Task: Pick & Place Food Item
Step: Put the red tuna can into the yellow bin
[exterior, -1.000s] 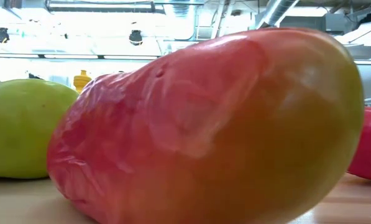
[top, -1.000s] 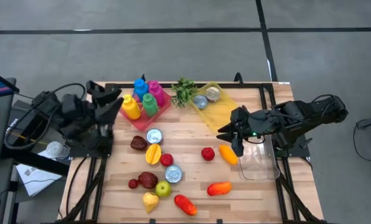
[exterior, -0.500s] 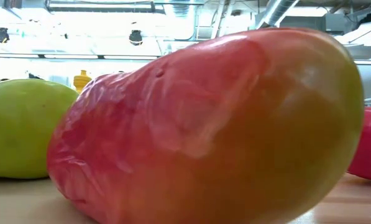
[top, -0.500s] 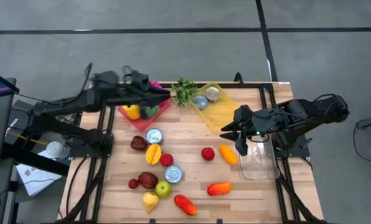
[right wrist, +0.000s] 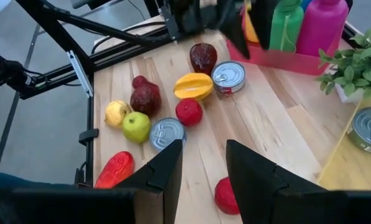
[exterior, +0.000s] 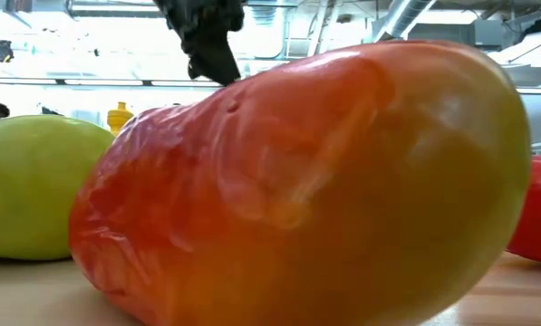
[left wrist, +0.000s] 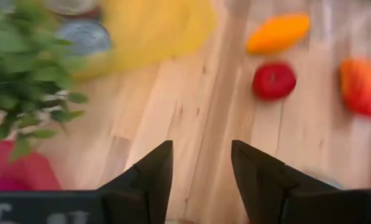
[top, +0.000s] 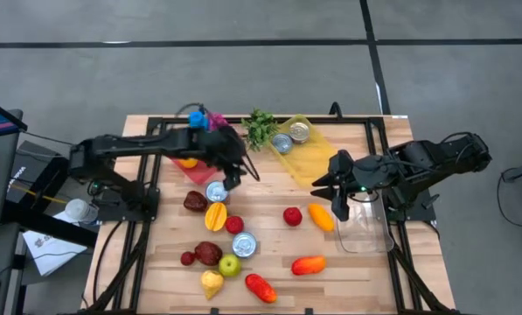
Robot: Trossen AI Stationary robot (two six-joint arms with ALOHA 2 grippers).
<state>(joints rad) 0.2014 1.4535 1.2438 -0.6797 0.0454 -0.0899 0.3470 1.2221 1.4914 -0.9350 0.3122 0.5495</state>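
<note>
High view showed my left gripper (top: 234, 175) with fingers apart, empty, over the can (top: 217, 192) mid-bench. Right gripper (top: 333, 194) also apart, empty, near the bench's right edge beside the orange fruit (top: 321, 217). Nothing picked yet; food lay scattered.

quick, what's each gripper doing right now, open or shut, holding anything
Left gripper: open, holding nothing, over the table.
Right gripper: open, holding nothing.
</note>
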